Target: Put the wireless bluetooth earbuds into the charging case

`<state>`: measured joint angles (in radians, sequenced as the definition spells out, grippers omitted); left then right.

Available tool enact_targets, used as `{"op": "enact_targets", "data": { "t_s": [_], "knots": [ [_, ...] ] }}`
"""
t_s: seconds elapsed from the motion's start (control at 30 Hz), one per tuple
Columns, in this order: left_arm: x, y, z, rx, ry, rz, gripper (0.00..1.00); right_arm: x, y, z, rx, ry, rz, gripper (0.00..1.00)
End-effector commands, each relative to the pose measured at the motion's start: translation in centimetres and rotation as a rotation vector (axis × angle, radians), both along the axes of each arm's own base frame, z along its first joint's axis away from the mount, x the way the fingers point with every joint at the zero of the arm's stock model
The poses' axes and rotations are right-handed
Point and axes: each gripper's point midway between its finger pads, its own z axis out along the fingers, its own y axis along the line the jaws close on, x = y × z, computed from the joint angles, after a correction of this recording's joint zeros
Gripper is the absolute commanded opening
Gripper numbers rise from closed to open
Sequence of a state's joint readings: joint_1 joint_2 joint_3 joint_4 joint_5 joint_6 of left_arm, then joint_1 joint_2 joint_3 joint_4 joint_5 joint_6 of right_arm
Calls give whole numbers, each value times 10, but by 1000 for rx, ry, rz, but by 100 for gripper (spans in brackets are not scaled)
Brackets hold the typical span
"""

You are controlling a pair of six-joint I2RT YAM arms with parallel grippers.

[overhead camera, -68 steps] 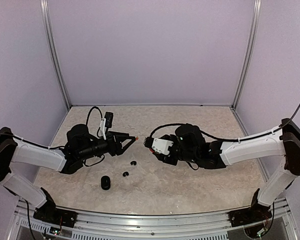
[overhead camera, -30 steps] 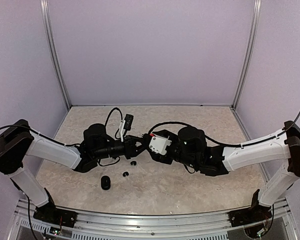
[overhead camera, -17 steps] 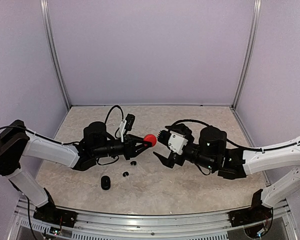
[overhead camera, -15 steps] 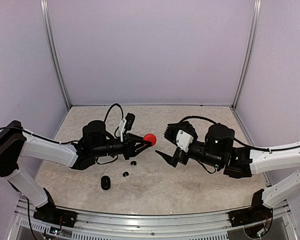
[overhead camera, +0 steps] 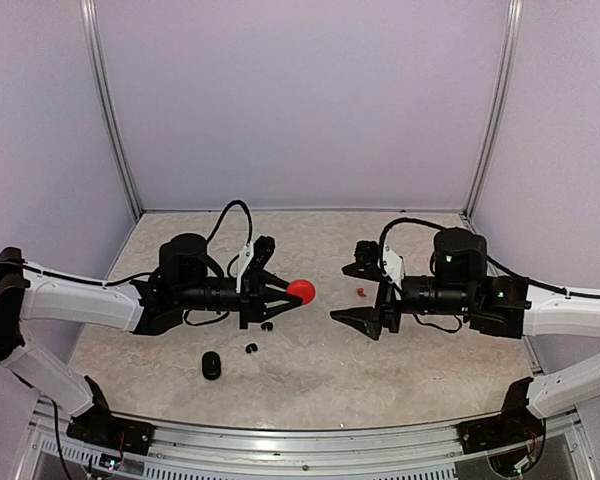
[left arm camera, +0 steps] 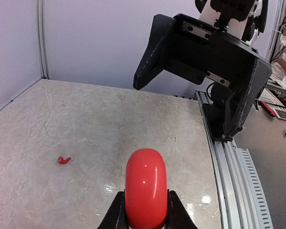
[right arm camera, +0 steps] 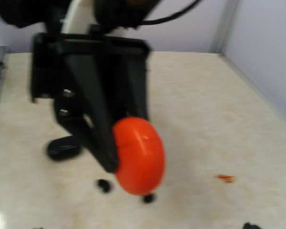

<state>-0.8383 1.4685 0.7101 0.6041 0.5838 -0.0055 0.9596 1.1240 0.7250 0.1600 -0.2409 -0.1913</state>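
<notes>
My left gripper (overhead camera: 298, 292) is shut on the closed red charging case (overhead camera: 301, 291) and holds it above the table; in the left wrist view the case (left arm camera: 144, 191) is pinched upright between my fingers. My right gripper (overhead camera: 354, 291) faces it, open wide and empty, a short way to the right. One red earbud (overhead camera: 361, 292) lies on the table between the right jaws; it also shows in the left wrist view (left arm camera: 63, 160) and the right wrist view (right arm camera: 226, 178). Two black earbuds (overhead camera: 267, 325) (overhead camera: 251, 348) lie below the left gripper. A second red earbud is not in view.
A closed black case (overhead camera: 211, 365) lies near the front left, also in the right wrist view (right arm camera: 64, 148). Purple walls close the table on three sides; a metal rail (overhead camera: 300, 450) runs along the front edge.
The two grippers met in the middle; since then the right arm has drawn back to the right with its jaws open. The left gripper now holds the red case. A red earbud lies uncovered on the table.
</notes>
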Motion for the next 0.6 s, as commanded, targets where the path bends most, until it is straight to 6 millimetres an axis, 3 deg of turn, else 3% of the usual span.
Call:
{"op": "enact_targets", "data": {
  "t_s": [0.0,0.17,0.4,0.57],
  "knots": [
    [-25,-7,16,-9,-119,-111,9,-24,10,2,-28,85,159,83],
    [-36,-12,18,-6,-151,-138,9,-26,26,-23,-130,163,230,66],
    [-46,-19,17,-1,-170,-163,9,-26,31,-22,-118,169,246,56],
    [-43,-21,17,-1,-167,-155,9,-23,33,-26,-125,169,239,42]
  ]
}}
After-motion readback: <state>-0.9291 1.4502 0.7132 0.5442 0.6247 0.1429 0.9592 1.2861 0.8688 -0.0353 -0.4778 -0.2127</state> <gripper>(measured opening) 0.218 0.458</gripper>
